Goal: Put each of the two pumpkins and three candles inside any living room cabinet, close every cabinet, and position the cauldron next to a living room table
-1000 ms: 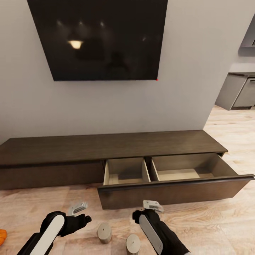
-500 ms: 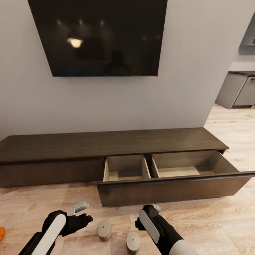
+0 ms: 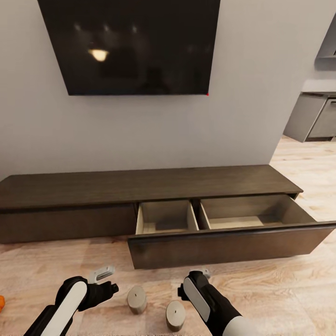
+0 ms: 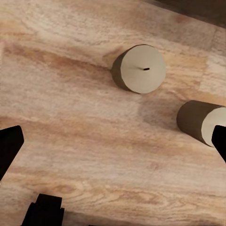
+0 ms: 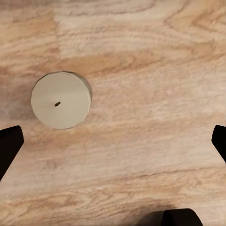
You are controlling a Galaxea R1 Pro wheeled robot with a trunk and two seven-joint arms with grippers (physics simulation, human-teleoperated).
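Wood floor (image 3: 289, 289) runs up to a grey wall with a dark TV (image 3: 128, 44) mounted on it. Under it sits the cabinet (image 3: 140, 186), long dark-brown unit, its right drawer (image 3: 224, 233) pulled out, two pale compartments inside, nothing in them. Left drawer front looks flush.

Two candles stand upright on the floor in front of the drawer: near candle (image 3: 137, 298) (image 4: 140, 68) beside my left gripper (image 3: 103, 280), second candle (image 3: 175, 315) (image 4: 202, 121) (image 5: 60, 100) just left of my right arm. They sit close together, not touching.

Left gripper (image 4: 113, 141) hangs over bare floor, jaws spread wide, holding nothing. Right gripper (image 3: 203, 274) (image 5: 113, 141) also spread wide and unloaded, with the candle off to one side between the fingertips' line.

Sliver of orange pumpkin (image 3: 2, 302) shows at the left edge on the floor.
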